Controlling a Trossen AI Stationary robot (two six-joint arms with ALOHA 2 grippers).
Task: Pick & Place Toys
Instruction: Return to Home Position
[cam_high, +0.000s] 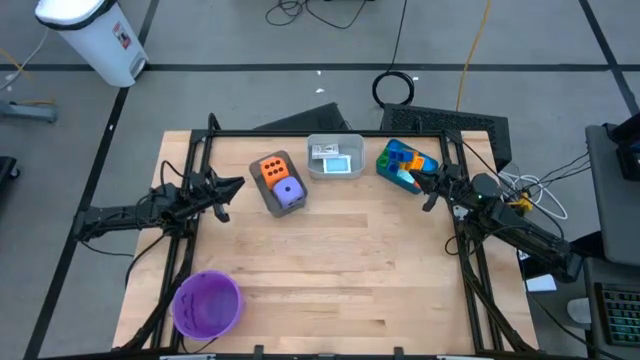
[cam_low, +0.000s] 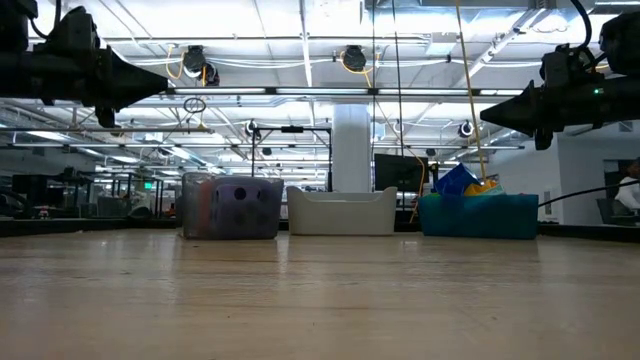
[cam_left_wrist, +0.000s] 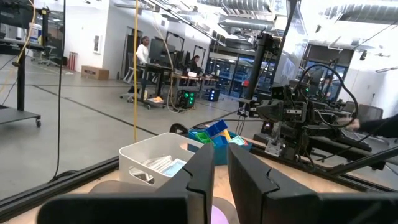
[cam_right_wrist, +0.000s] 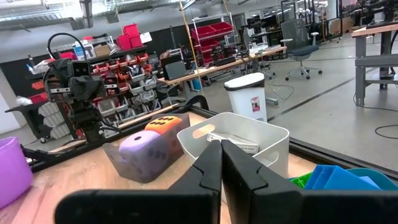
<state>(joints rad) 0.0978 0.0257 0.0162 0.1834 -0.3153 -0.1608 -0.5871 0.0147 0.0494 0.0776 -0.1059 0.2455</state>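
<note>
The toys sit in three bins along the table's far edge. An orange die and a purple die lie in the grey bin. Whitish cards lie in the white bin. Blue, green and yellow bricks fill the teal bin. My left gripper hovers level at the table's left side, left of the grey bin, shut but for a narrow slit. My right gripper hovers level just near of the teal bin, shut. Neither holds anything.
A purple round bowl stands at the table's near left corner. Black frame rails run along the table's left, right and far edges. Bare wood lies between the bins and the near edge. People stand far off in the room.
</note>
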